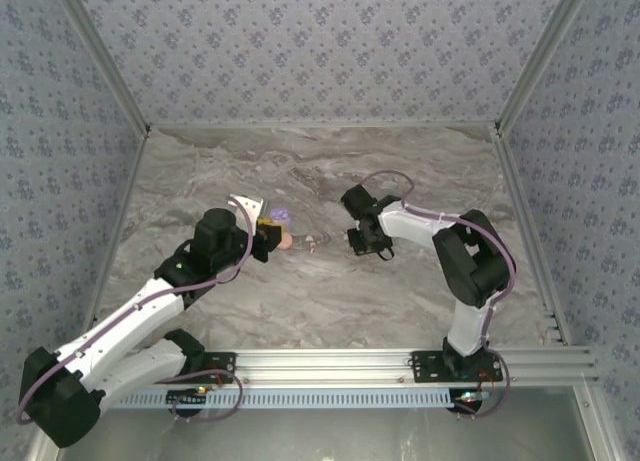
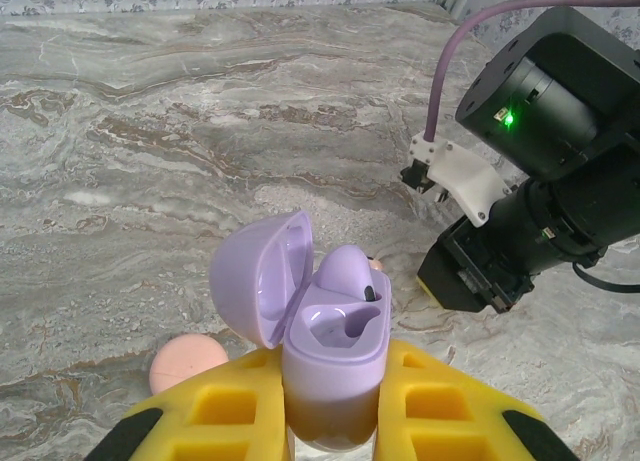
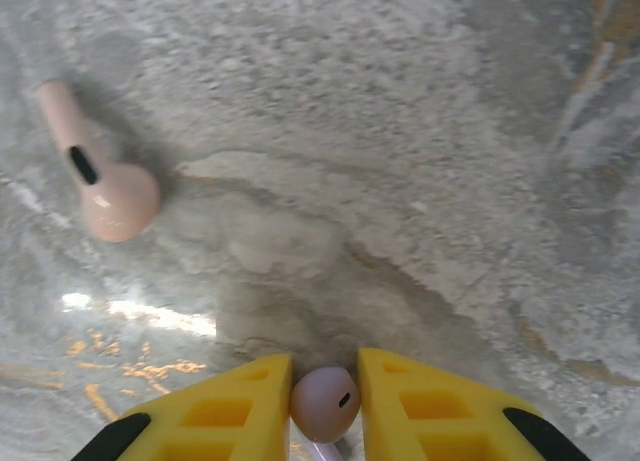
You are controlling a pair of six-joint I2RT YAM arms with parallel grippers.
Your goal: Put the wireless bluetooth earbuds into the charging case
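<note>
The open lilac charging case (image 2: 330, 346), with a seated earbud (image 2: 345, 273) inside, is clamped by the closed left fingers (image 2: 240, 406). To its right, a lilac earbud (image 3: 323, 401) is pinched by the nearly closed right fingers (image 3: 420, 401). Insertion is judged the step in hand: the bud must be carried left and lowered into the empty socket.

A grey marble-veined tabletop (image 1: 300, 171) forms the enclosure floor. Blue-grey floral-patterned wallpaper walls (image 1: 320, 51) stand on three sides of it, with slanting silver aluminium frame bars (image 1: 100, 56) at the corners. A ribbed silver aluminium rail (image 1: 340, 361) runs along the tabletop's near edge.
</note>
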